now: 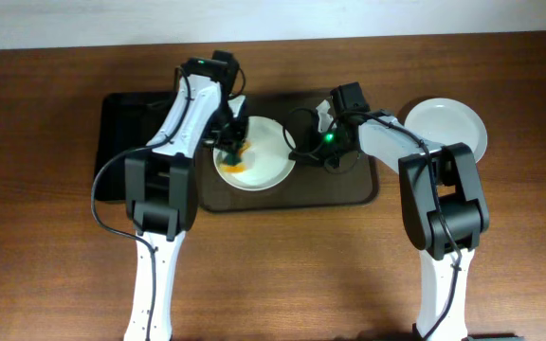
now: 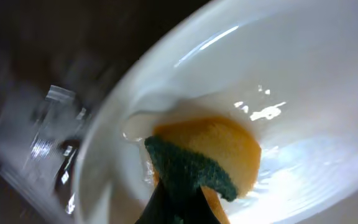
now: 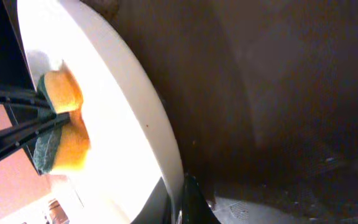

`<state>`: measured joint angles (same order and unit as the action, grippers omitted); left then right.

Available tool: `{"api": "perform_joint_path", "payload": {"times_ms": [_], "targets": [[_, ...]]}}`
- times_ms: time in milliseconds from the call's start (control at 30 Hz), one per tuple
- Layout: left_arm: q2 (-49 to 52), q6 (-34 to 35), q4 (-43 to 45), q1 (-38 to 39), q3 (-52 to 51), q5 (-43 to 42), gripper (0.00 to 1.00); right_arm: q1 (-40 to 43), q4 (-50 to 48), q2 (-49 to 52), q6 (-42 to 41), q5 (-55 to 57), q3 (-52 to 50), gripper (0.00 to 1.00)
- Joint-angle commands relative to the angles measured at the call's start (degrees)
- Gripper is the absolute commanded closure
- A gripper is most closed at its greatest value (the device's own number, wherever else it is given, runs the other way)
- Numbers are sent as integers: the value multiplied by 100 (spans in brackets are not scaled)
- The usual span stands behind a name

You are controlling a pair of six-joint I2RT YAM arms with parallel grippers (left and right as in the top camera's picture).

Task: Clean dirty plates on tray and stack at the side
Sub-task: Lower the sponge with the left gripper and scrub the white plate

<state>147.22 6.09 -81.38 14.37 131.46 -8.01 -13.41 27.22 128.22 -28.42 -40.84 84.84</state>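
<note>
A white plate [image 1: 265, 159] lies on the dark brown tray [image 1: 349, 194]. My left gripper [image 1: 233, 147] is shut on a yellow sponge with a green scouring side [image 2: 210, 155] and presses it against the inside of the plate [image 2: 291, 62], near its left rim. The left gripper [image 2: 179, 211] shows only as dark fingertips under the sponge. My right gripper [image 1: 300, 152] is shut on the plate's right rim [image 3: 129, 106], one finger on each side. The right gripper [image 3: 180, 202] sits at the frame's bottom, with the sponge [image 3: 64, 93] across the plate. A second white plate [image 1: 448, 128] rests on the table to the right.
A smaller black tray [image 1: 121, 123] lies left of the brown tray, partly under the left arm. Both arms reach over the brown tray [image 3: 278, 93] from the near side. The wooden table [image 1: 292, 275] surrounds everything.
</note>
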Motion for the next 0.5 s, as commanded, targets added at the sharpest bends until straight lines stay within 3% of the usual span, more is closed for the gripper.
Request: {"api": "perform_joint_path", "payload": {"times_ms": [0, 167, 267, 367, 467], "targets": [[503, 48, -496, -92, -308, 979, 99, 68, 125, 341, -46, 546, -208, 96], [503, -1008, -979, -26, -308, 74, 99, 68, 125, 341, -46, 546, -208, 96], [503, -1228, -870, 0, -308, 81, 99, 68, 125, 341, -46, 546, -208, 96], [503, -1191, -256, -7, -310, 269, 99, 68, 125, 341, -46, 546, -208, 96], [503, -614, 557, 0, -310, 627, 99, 68, 125, 341, -46, 546, -208, 96]]}}
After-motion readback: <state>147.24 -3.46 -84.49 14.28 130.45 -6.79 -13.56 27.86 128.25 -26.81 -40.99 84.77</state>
